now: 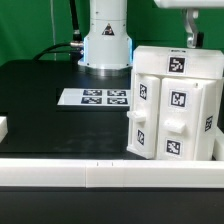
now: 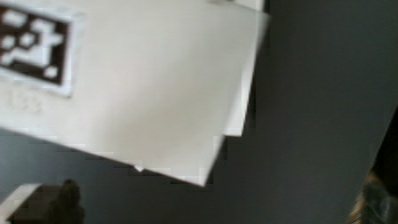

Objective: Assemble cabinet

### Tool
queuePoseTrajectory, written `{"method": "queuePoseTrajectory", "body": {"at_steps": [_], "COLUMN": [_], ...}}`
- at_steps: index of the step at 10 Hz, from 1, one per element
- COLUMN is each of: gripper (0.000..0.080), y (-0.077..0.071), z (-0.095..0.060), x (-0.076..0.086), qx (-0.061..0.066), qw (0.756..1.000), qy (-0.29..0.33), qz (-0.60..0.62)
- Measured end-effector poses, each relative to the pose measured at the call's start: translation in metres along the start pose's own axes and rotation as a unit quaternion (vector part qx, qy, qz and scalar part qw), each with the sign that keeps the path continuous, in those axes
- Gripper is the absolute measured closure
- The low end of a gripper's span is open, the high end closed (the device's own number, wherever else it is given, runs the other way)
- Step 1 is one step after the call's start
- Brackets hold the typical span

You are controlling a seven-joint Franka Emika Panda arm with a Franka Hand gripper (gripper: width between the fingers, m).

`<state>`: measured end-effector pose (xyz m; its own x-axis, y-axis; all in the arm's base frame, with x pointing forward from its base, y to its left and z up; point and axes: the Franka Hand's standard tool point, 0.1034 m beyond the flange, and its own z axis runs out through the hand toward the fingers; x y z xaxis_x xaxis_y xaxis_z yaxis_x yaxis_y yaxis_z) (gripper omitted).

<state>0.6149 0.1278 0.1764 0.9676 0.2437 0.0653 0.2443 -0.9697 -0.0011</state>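
**Cabinet sitting at the table edge with the fingers mostly out of sight**

You are looking at the cabinet (image 1: 172, 108) standing at the exterior view's right, close against the white rail (image 1: 110, 172) that is running along the near edge of the black table (image 1: 40, 100). Its tagged faces are turning toward the camera, and the door-like panels with their knobs appear to be sitting on the front. The marker board (image 1: 96, 97) is lying flat well apart from it, near the arm's base (image 1: 106, 45).

The gripper (image 1: 190, 28) is hanging just above the cabinet's top, cut off by the frame, so you cannot tell there whether its fingers are spread or pressed together. In the wrist view both fingers are showing, one at each bottom corner, and a white tagged face of the cabinet (image 2: 151, 100) is filling most of the picture, blurred.

What could be going wrong from here, in my judgement: a descent slightly off-centre could be catching the top wall and tipping or shoving the cabinet, and any panel not fully seated could be jarring loose. With the view this blurred, you are judging alignment poorly, so a grip could be landing on an edge and slipping.
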Motion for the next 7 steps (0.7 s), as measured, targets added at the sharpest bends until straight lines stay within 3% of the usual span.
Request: {"method": "queuePoseTrajectory", "body": {"at_steps": [2, 4, 5, 6, 7], "gripper": [0.0002, 0.0002, 0.0002, 0.0002, 0.0002], "y": [0.004, 0.009, 0.012, 0.014, 0.017], "z": [0.001, 0.009, 0.009, 0.002, -0.004], "x": [0.0, -0.001, -0.005, -0.007, -0.004], "qx": [-0.006, -0.011, -0.015, -0.007, -0.005], "qw": [0.992, 0.947, 0.912, 0.87, 0.858], "qy": [-0.002, 0.001, -0.017, -0.047, -0.053], "qz": [-0.125, -0.322, -0.41, -0.491, -0.511]}}
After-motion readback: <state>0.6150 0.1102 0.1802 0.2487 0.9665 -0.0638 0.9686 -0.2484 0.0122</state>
